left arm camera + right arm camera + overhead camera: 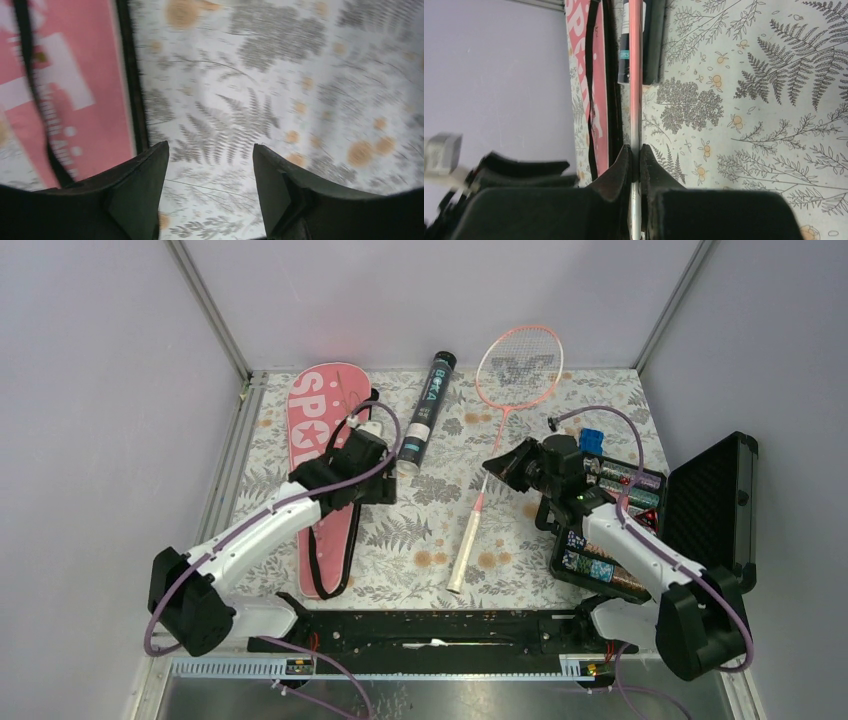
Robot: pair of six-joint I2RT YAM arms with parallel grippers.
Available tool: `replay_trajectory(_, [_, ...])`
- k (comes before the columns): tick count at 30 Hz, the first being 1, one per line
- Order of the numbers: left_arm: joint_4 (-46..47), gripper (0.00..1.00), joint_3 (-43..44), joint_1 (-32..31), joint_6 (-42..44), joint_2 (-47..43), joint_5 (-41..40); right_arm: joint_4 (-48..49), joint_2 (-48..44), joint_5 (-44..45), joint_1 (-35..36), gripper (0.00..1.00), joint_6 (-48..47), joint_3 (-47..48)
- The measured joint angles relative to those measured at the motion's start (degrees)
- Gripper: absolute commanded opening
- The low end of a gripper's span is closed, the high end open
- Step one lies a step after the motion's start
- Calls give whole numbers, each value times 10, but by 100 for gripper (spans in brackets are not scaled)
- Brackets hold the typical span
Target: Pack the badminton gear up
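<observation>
A surface (400,540) covered with a pale cloth printed with grey ferns and orange berries carries everything but the racket. On its left side lies the long pink fabric bag lettered "SPORT" (318,410), flat, with a black edge and a black strap, its narrow end toward the arms. At the right edge stands an open black hard case (715,490) holding patterned rolls; it is no part of the job.

Near the middle is the one racket in view, pink-framed with a cream handle (467,545). It is held up in the air at a slant, head toward the far wall and handle toward the arms. A black tube with teal print (427,412) lies between the bag and the racket head. No shuttlecocks show.

The right claw (635,150) is pinched tight on the thin racket shaft, just above the handle. The left claw (210,150) stands well open with nothing between its fingers, well above bare cloth just beside the bag's black edge. A small blue toy (591,440) sits near the case.

The step in hand looks like getting the racket into the bag. The next move probably calls for the right arm to swing the racket leftward. The left claw would need to take the bag's rim and hold its mouth open; where that mouth is cannot be told.
</observation>
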Motion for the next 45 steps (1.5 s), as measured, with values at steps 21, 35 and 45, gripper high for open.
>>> replay_trajectory(21, [36,54,-49,176,111,191,-4,-127,-118,33,143,0,-59,3])
replay_trajectory(35, [42,0,-49,181,127,170,5,-149,-135,41,159,0,-59,26])
replay_trajectory(45, [39,0,-49,215,85,61,64,-162,-26,34,215,0,-60,84])
